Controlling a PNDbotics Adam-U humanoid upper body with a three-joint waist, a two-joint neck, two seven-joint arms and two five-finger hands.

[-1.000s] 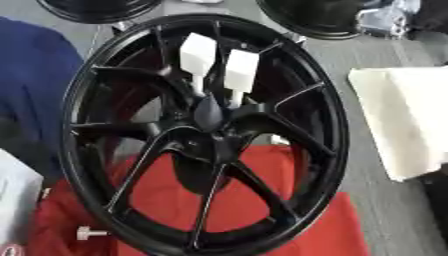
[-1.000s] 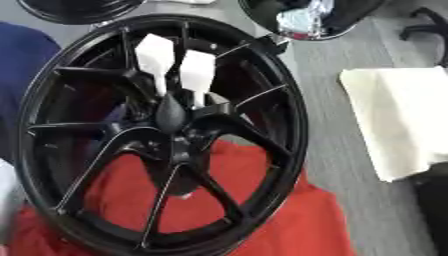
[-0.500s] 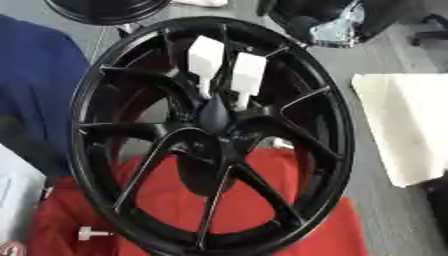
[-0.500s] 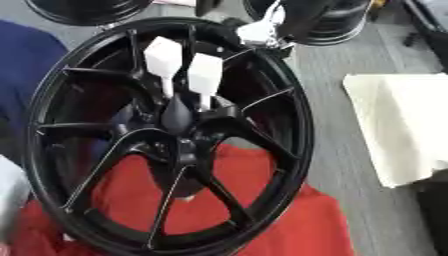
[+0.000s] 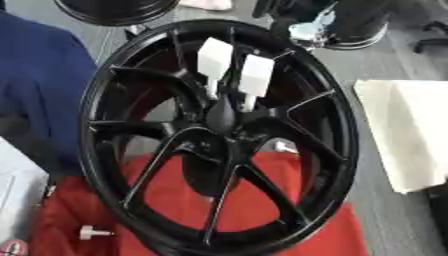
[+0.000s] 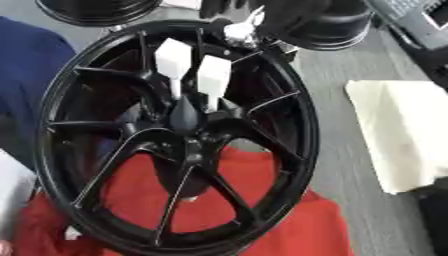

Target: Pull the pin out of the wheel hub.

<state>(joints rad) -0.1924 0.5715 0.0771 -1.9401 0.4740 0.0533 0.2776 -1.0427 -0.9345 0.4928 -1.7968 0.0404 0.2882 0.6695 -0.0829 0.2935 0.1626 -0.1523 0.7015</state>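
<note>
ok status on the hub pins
Right hand seen at wheel's far rim. Two white pins seated in wheel hub. Loose pin on red cloth. Nothing blocking.

- Left eye view: looks steeply down, close, on the black wheel point(image 5: 219, 135).
- Right eye view: same scene, set slightly rightward; both share wheel and red cloth point(image 6: 262, 200).

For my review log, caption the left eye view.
Black spoked wheel on a red cloth, two white-handled pins in its hub; right robot hand partly visible at the far rim.

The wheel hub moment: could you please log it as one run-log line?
wheel: flat on red cloth | two white blocks above hub | small pale pin-like piece on cloth | pin in hub: cannot tell | hands: right partly visible at far rim
</note>
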